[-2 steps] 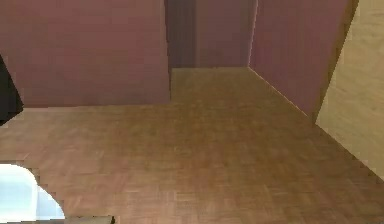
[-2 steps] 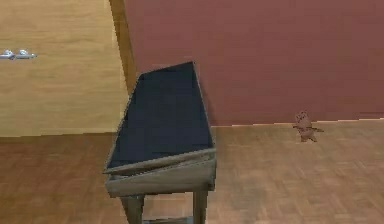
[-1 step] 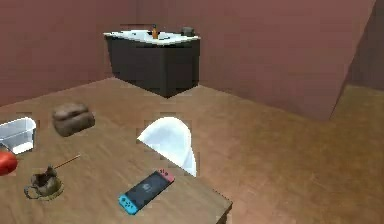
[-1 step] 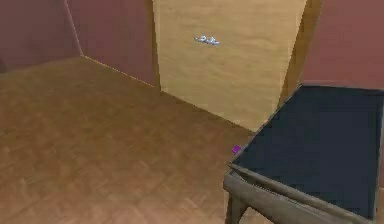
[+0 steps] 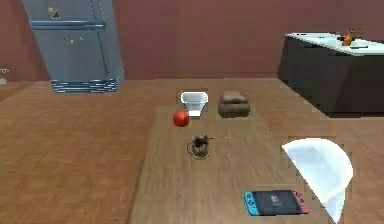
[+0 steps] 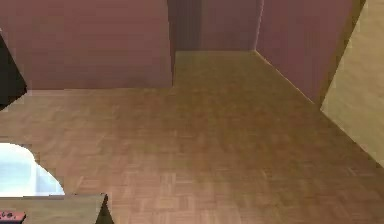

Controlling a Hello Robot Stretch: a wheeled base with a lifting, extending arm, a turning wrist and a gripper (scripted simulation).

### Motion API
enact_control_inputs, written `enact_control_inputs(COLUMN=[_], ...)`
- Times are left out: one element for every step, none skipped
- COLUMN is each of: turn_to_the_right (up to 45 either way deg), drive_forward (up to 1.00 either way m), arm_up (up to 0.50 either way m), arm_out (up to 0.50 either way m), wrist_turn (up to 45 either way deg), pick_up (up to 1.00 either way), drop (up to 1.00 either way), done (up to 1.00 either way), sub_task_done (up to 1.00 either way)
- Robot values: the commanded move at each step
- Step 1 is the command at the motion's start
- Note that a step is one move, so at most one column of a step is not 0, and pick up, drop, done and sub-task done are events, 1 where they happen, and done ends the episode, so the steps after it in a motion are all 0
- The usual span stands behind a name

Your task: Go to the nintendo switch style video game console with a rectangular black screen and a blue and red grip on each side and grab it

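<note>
Console (image 5: 273, 202) is lying at the table's (image 5: 165, 175) near right corner in the forward view, so the approach is looking nearly done. The reach and grab are remaining, and I cannot tell the pincer's state.

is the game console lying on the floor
No, the black-screened console with blue and red grips lies on the brown wooden table.

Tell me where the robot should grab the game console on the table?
Probably across the narrow middle of the console, at the black screen, coming down from above: it lies flat on the table, and its long way looks too wide.
</note>
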Motion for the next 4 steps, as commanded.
enact_control_inputs(turn_to_the_right=[-45.0,-12.0,0.0,0.0], drive_forward=[0.00,0.00,0.00,0.00], arm_up=[0.00,0.00,0.50,0.34], arm_out=[0.00,0.00,0.00,0.00], wrist_turn=[0.0,0.0,0.0,0.0], pick_up=[0.00,0.00,0.00,0.00], drop=[0.00,0.00,0.00,0.00], done=[0.00,0.00,0.00,0.00], sub_task_done=[0.00,0.00,0.00,0.00])
